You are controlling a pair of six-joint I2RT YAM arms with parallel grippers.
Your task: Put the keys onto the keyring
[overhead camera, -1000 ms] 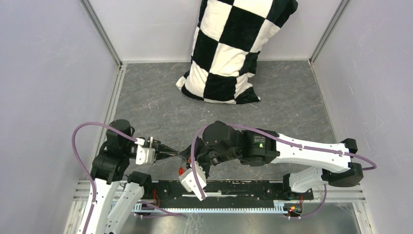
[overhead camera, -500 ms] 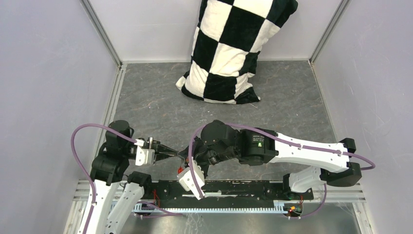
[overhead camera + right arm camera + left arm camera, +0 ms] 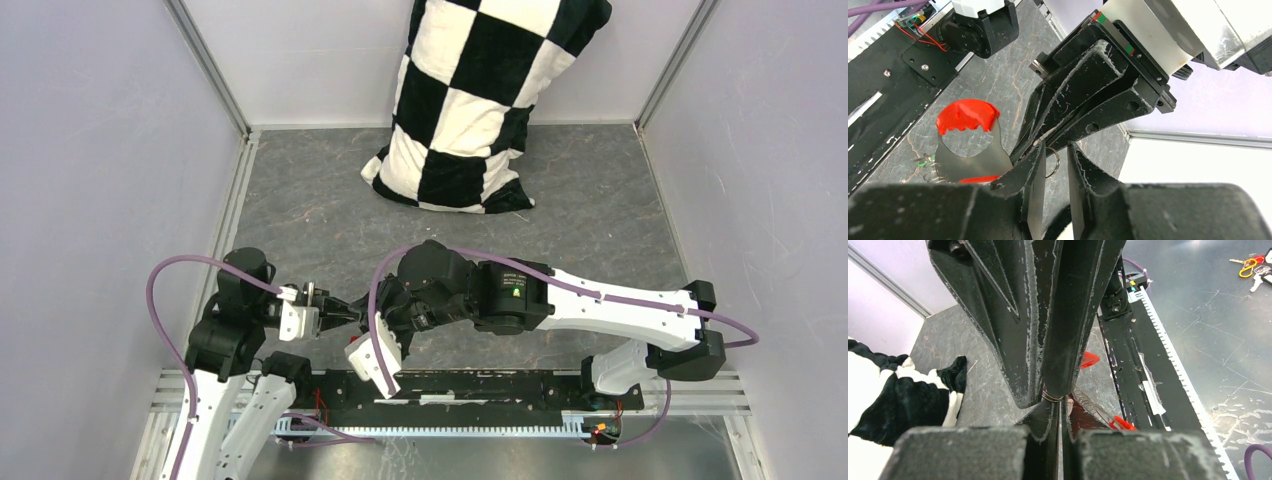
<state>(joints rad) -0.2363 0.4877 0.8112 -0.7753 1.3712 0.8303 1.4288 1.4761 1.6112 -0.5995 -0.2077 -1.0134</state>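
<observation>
My left gripper (image 3: 347,312) is shut on the thin silver ring of the keyring (image 3: 1052,161) and holds it above the table. The ring's wire also shows at my left fingertips in the left wrist view (image 3: 1053,396). The red-and-grey fob (image 3: 970,145) hangs beside it. My right gripper (image 3: 378,320) meets the left one tip to tip. Its jaws stand a narrow gap apart, with the ring in that gap (image 3: 1054,165). A tiny green bit (image 3: 923,163) beside the fob may be the green-headed key. I cannot pick out the red-headed key.
A black-and-white checkered pillow (image 3: 480,100) leans on the back wall. A black rail with a toothed strip (image 3: 500,385) runs along the near edge. A bunch of keys with a yellow clip lies on the floor beyond it. Grey walls close in both sides.
My right arm has swung left, bringing its gripper closer against the left gripper's tips. The left gripper has held still with the ring.
</observation>
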